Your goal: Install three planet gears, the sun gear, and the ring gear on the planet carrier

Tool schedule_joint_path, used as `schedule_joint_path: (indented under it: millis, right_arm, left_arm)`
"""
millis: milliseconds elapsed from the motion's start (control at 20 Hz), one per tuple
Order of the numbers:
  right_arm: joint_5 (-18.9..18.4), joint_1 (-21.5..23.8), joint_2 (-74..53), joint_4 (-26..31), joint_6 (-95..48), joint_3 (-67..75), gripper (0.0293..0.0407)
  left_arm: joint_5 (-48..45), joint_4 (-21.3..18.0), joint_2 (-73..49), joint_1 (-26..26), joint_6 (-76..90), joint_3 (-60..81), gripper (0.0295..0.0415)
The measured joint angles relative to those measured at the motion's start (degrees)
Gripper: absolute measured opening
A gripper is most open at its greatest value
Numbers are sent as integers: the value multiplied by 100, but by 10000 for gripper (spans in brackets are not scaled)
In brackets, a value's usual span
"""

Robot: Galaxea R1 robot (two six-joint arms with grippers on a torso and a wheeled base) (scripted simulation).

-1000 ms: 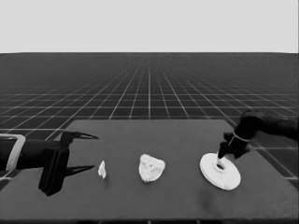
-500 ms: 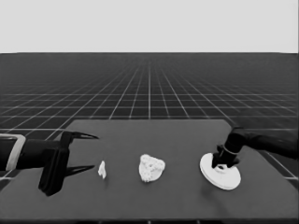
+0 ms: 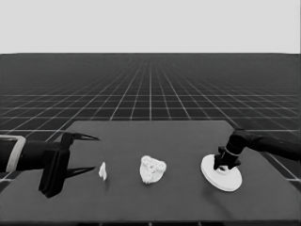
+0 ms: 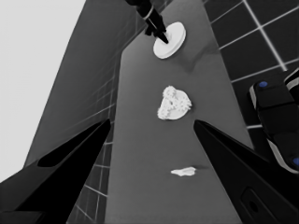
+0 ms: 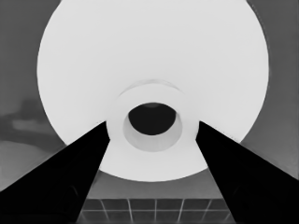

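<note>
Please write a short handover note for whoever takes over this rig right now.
Right hand: down over the raised centre of the larger round part at the table's right end, fingers open either side of the hub, not closed on it.
Left hand: parked open over the left end, holding nothing.
Mid-table: the gears sit clustered on the smaller round part, which they mostly hide.
Thin white piece: lies loose beside the left hand.
Left: grip the larger part and set it over the gears.
</note>
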Motion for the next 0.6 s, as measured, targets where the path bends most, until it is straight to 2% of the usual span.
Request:
schedule_joint_path:
  millis: [200,250,350,600]
  right_arm:
    - [0,0,0,0,0,0,348]
    - [-383,397,-199,266,104,387,348]
    - [-747,931,-326,582,149,596,348]
    - [-926,1178,-345,750,148,624,348]
  left_arm:
    - [0,0,0,0,0,0,385]
    - [0,0,0,0,0,0,385]
    - [0,0,0,0,0,0,385]
    - [0,0,0,0,0,0,385]
